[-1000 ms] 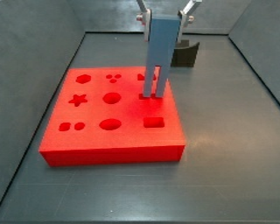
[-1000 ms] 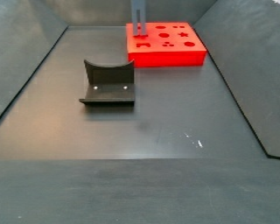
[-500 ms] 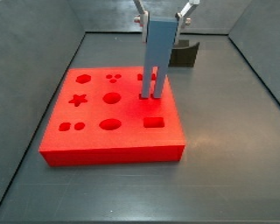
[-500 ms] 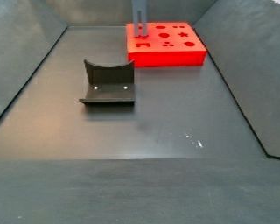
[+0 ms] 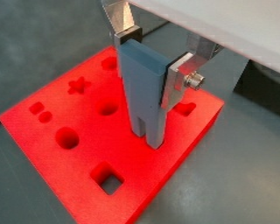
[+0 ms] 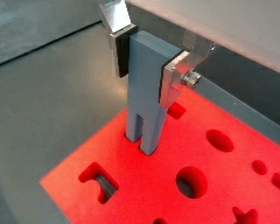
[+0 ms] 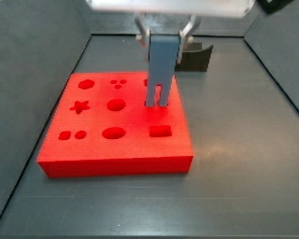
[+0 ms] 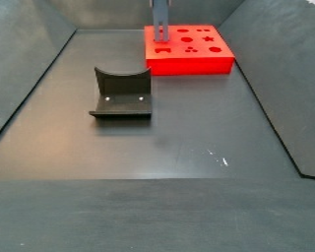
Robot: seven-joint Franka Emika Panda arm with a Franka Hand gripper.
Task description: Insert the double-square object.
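Note:
My gripper (image 7: 163,37) is shut on the double-square object (image 7: 161,70), a tall blue-grey bar with two prongs at its lower end, held upright. It shows in both wrist views (image 5: 146,87) (image 6: 146,96) between the silver fingers (image 5: 184,74). Its prongs meet the top of the red block (image 7: 102,154) in the right column, between the square hole (image 7: 163,131) and a small hole (image 5: 184,108) behind it. Whether the prongs sit in a hole is hidden. In a side view the gripper (image 8: 159,10) stands over the far block (image 8: 193,61).
The red block carries several other holes: a star (image 7: 79,105), round holes (image 7: 115,133), a double circle (image 7: 71,135). The dark fixture (image 8: 121,94) stands on the floor away from the block and also shows behind it (image 7: 196,56). Sloped dark walls surround the floor.
The gripper with the object has come down and slightly left; its body now shows at the top of the side view. The red block appears nudged a little.

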